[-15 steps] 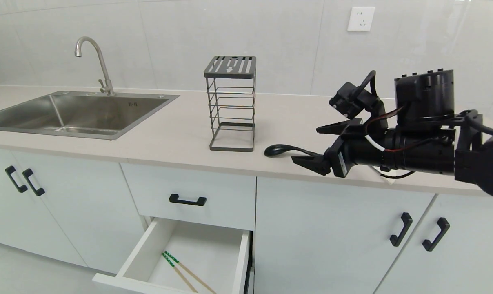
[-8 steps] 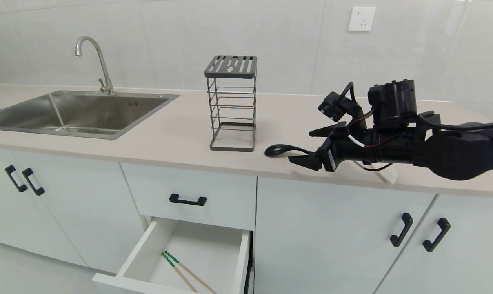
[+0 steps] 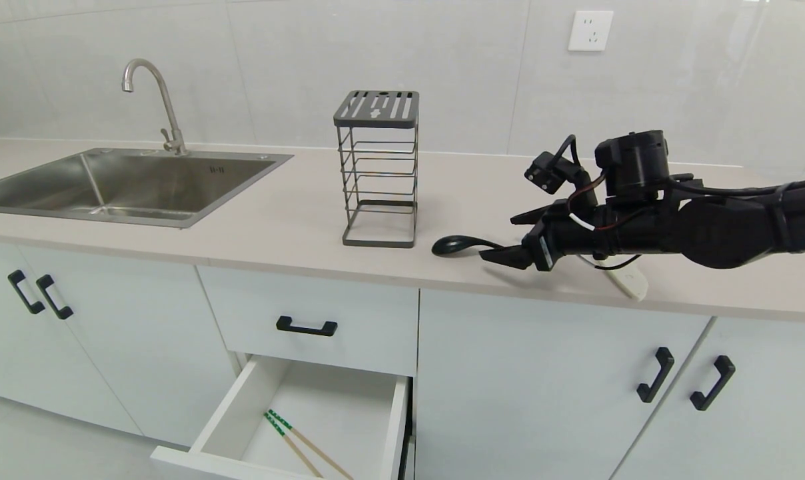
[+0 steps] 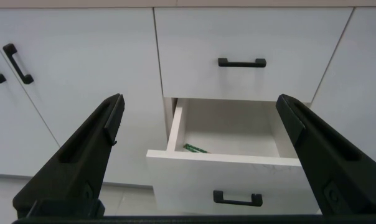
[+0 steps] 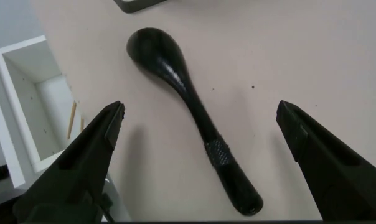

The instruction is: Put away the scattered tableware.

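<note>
Jaws spread on both: right gripper (image 3: 498, 236) low over black spoon (image 5: 197, 118), left gripper (image 4: 200, 102) facing drawer (image 4: 225, 160).

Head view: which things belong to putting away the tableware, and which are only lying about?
Job: black spoon, white utensil, chopsticks, open drawer, right gripper.
Only there: wire rack, sink, faucet, wall socket.

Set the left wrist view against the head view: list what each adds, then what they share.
Left wrist view adds the open left gripper and a lower drawer's handle. Head view adds the sink, faucet, rack, black spoon, white spoon and the open right gripper at the black spoon's handle. Both show the open drawer, the chopsticks in it and the closed drawer's handle above.
</note>
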Controlling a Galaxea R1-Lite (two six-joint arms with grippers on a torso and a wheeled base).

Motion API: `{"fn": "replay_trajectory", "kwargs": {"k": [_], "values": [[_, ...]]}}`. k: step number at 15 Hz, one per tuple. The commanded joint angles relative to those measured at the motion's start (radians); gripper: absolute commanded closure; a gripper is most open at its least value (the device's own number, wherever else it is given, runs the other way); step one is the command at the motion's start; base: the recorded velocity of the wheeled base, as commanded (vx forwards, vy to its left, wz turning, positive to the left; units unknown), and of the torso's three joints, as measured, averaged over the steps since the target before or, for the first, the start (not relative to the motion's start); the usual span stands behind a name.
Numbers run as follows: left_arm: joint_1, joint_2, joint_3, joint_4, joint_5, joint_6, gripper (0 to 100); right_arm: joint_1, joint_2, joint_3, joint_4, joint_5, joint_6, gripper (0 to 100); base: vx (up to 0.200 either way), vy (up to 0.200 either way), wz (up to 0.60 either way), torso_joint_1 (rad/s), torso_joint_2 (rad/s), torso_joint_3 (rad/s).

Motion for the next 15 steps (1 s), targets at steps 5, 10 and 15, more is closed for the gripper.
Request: {"fn": "replay_trajectory", "kwargs": {"k": [5, 10, 15], "values": [[0.000, 0.000, 0.000, 0.000, 0.000, 0.000, 0, 0.003, 0.067, -0.045, 0.014, 0.000, 0.001, 0, 0.000, 0.000, 0.00, 0.000, 0.00, 0.000], [0.000, 0.000, 0.000, 0.000, 0.000, 0.000, 0, 0.006, 0.101, -0.073, 0.014, 0.000, 0.003, 0, 0.000, 0.000, 0.00, 0.000, 0.00, 0.000], [0.000, 0.000, 0.000, 0.000, 0.000, 0.000, 0, 0.009, 0.113, -0.128, 0.094, -0.007, 0.006, 100, 0.000, 0.000, 0.00, 0.000, 0.00, 0.000]]}}
